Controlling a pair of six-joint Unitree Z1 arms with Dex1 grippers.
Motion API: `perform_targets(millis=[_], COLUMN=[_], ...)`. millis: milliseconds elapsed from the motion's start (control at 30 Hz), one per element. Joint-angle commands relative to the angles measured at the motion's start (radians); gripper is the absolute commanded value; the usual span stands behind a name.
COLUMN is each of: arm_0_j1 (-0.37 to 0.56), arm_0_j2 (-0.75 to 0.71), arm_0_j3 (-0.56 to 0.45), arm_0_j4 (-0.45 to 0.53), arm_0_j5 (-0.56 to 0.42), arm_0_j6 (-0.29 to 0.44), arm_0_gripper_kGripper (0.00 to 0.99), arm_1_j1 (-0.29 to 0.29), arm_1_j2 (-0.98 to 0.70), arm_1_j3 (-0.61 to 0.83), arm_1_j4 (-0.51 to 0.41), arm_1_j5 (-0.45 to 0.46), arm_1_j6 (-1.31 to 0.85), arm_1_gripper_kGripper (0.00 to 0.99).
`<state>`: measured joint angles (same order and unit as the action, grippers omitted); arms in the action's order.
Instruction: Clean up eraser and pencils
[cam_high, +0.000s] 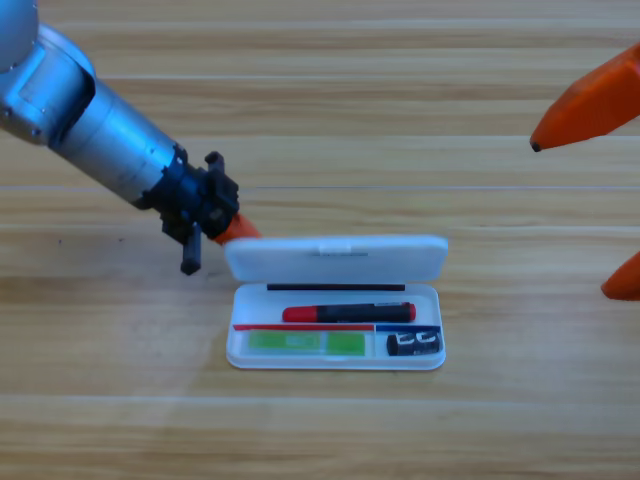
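The light wooden slatted table (320, 90) carries all items under inspection. The left grey arm enters from the upper left corner, and the left gripper (232, 228), black with orange jaws, sits low against the rear left corner of the raised lid. Only a small orange portion shows behind that corner, but those jaws are pressed together; nothing is visibly held. The right gripper (598, 185) waits at the right edge, partly cut off, its two orange jaws spread wide and holding nothing.

The white rectangular plastic case (430, 352) lies open at table centre, its white hinged lid (335, 256) standing up along the far side. In the upper compartment lies the black-barrelled pencil with a red end (348, 313), flat and lengthwise. In the lower left compartment lies the flat translucent green strip (305, 343). In the lower right compartment sits the small black eraser with white markings (414, 344). All three items are judged stowed.

The step in hand appears to be closing the lid. Recommended practice: push from behind the lid's upper edge, nearer its middle than the corner, so it folds forward evenly. The push should be slow, as the light case may slide toward the near edge instead of closing.
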<state>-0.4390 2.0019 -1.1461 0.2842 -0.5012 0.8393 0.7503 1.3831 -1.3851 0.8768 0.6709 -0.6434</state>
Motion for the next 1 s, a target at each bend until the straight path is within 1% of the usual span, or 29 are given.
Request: perform_targets(millis=[33, 567, 1000], arm_0_j1=[-0.066, -0.167, -0.187], arm_0_j2=[0.005, -0.045, -0.014], arm_0_j3=[0.037, 0.081, 0.154], arm_0_j4=[0.01, 0.003, -0.083], arm_0_j5=[-0.017, -0.013, 0.01], arm_0_j6=[0.004, -0.022, -0.022], arm_0_gripper_kGripper=[0.0, 0.0, 0.0], arm_1_j1=[0.026, 0.026, 0.026], arm_1_j2=[0.048, 0.044, 0.05], arm_1_j3=[0.035, 0.044, 0.044], arm_1_j4=[-0.015, -0.015, -0.015], arm_1_j5=[0.019, 0.026, 0.027], arm_1_j6=[0.007, 0.007, 0.007], arm_1_gripper_kGripper=[0.956, 0.956, 0.956])
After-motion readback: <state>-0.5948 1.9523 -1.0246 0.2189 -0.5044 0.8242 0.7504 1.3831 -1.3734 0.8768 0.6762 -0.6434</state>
